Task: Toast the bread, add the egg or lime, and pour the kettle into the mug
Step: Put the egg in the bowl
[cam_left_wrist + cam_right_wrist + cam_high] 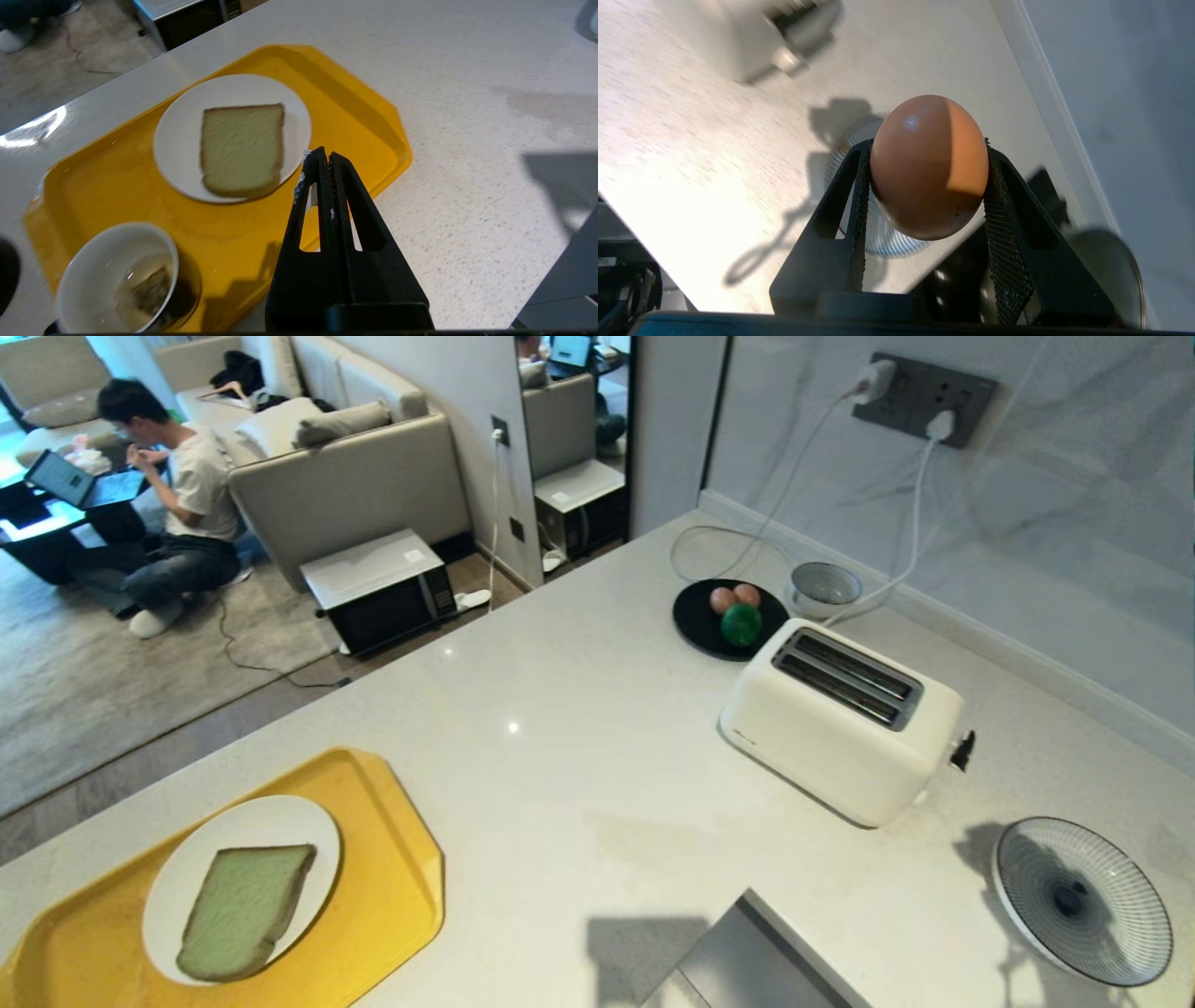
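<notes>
The thick slice of pale green bread with a tan crust (245,910) is lying flat on a round white plate (308,826) inside a yellow plastic tray (397,887) at the near left of the desk (560,747), so the toasting does not appear to be done: both slots of the cream two-slot toaster (840,719) are showing empty. The egg step looks underway. The right gripper (927,186) is holding a smooth brown egg (929,165), its fingers (859,196) clamped on either side of the shell, above the desk near a round plate with fine radial stripes (1083,901), which I judge it was just lifted from. Two more eggs (733,598) and the round dark-green lime (740,625) are sitting together on a black round plate (695,625) just behind the toaster. The left gripper (323,161) is hovering over the tray's edge with its fingers pressed together and holding nothing. A white-lined mug (117,275) with what looks like a teabag inside is standing on the tray's near corner; a dark edge, likely the kettle's, is showing beside it, and pouring seems still ahead.

The desk is a pale speckled stone slab running to a grey marbled wall with a dark socket panel (924,397) and white cables trailing down. A small grey bowl (823,586) is sitting by the wall. Beyond the desk's far edge, a person (177,513) is sitting on a carpet with a laptop beside a beige sofa (345,476), and a black microwave (383,593) is resting on the floor.
</notes>
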Controlling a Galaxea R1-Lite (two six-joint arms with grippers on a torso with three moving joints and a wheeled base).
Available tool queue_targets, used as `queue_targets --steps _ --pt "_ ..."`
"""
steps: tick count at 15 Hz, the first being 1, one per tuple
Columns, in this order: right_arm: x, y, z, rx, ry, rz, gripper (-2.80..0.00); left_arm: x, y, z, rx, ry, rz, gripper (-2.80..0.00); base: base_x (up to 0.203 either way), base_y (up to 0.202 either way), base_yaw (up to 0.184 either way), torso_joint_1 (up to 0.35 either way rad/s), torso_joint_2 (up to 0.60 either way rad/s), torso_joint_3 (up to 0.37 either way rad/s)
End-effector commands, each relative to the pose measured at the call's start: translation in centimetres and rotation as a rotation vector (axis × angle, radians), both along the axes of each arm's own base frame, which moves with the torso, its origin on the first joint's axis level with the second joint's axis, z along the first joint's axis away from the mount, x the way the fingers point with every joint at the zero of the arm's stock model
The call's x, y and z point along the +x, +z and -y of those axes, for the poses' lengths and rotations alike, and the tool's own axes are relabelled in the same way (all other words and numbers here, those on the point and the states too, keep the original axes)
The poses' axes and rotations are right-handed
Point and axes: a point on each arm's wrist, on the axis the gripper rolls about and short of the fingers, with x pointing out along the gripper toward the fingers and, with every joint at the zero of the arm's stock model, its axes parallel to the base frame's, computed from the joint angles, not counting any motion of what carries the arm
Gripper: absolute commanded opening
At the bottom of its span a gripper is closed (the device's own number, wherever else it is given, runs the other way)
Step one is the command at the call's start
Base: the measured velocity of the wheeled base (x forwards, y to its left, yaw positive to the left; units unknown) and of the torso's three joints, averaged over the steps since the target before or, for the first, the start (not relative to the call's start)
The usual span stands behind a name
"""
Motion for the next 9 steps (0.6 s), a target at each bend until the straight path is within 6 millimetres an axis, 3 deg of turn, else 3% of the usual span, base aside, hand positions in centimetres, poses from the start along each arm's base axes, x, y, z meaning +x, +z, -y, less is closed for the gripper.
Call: queue_targets --steps 1,9 --pt "-0.11 -0.02 -0.02 -0.003 0.0 0.001 -2.8 0.0 0.0 0.0 0.0 0.0 0.0 -2.8 0.005 -0.01 0.185 0.002 0.0 0.005" --pt "-0.23 0.39 -0.07 -0.033 0.013 0.013 -2.8 0.0 0.0 0.0 0.0 0.0 0.0 -2.8 0.001 -0.009 0.174 0.002 0.0 0.003"
